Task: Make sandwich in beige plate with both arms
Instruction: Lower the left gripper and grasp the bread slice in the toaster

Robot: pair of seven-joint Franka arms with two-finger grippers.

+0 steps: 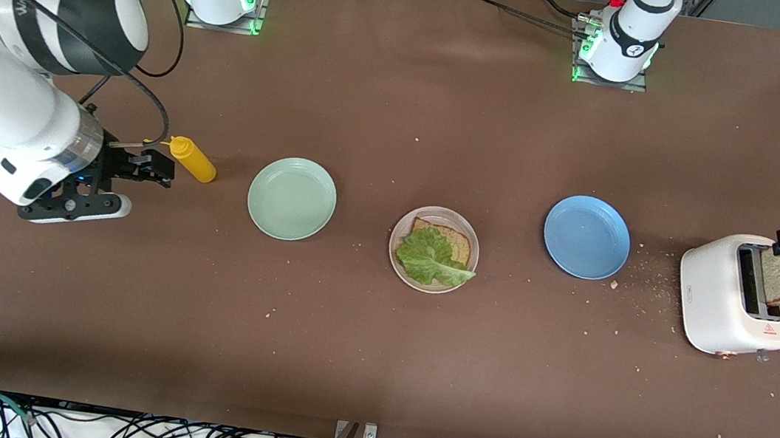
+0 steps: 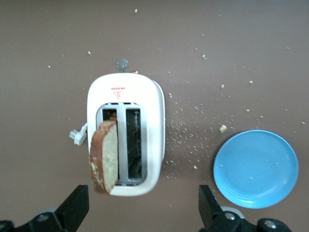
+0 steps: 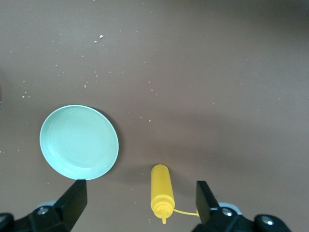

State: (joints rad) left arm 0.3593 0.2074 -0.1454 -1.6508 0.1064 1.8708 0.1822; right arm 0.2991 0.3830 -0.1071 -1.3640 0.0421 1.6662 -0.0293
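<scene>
Already done: one square brown wholegrain bread slice (image 1: 448, 242) lies in the small round beige plate (image 1: 399, 231) at the middle of the tabletop (image 1: 372, 366), with a crinkled green lettuce leaf (image 1: 430, 257) on top of it.
Left to do: the sandwich lacks its top; I judge it about two thirds built.
Second slice: the other brown bread slice (image 2: 105, 157) stands on edge in a slot of the white two-slot toaster (image 2: 154, 140), near the tabletop edge at my left arm's end.
My left claw (image 2: 140, 212): released, fingers (image 2: 75, 205) spread wide, over the toaster with the slice not yet in the gap; from the front it looks touching the slice's top, but it is still well above it.
My right claw (image 3: 140, 208): released and grasping nothing, waiting over the yellow plastic squeeze bottle (image 1: 193, 159) at my right arm's end.
Other plates: the round mint-green plate (image 1: 292, 199) and round blue plate (image 1: 586, 236) flank the beige one, both bare.
Next, as I judge: reach down to the slice, clench on it, lift it, lay it on the lettuce.
</scene>
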